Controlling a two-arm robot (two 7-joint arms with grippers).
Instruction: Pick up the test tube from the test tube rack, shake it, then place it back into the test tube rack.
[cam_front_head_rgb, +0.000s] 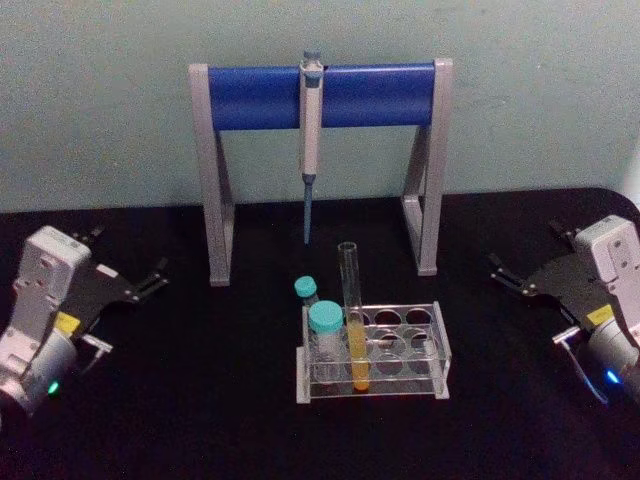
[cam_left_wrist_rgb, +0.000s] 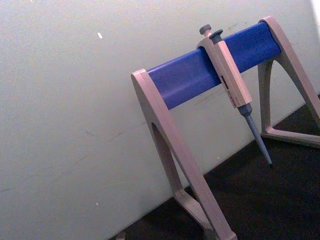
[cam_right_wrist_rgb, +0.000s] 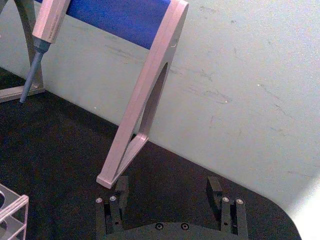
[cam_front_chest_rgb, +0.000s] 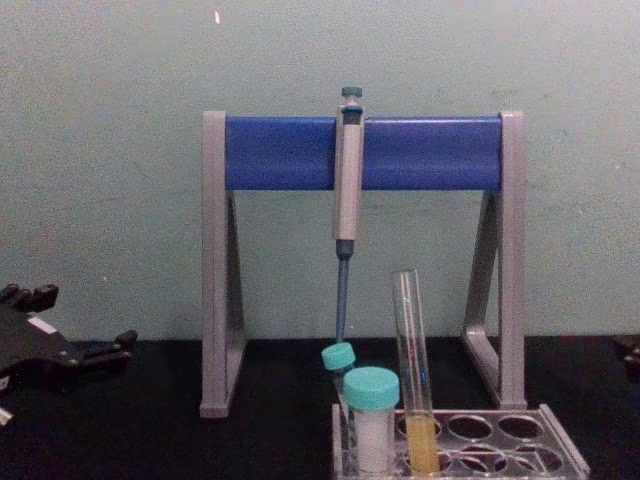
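Head view: test tube (cam_front_head_rgb: 353, 315) upright in test tube rack (cam_front_head_rgb: 441, 356); left tool (cam_front_head_rgb: 127, 256) and right tool (cam_front_head_rgb: 527, 256) flank it, both spread apart.

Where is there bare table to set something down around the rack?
Bare table lies between the left jaws and the test tube rack, and between the rack and the right jaws. Crowded: the rack's left end, with the test tube and teal-capped tubes.

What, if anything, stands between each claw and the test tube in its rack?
Left claw: two teal-capped tubes stand close on that side of the test tube, at the left end of the test tube rack. Right claw: only table and empty holes.
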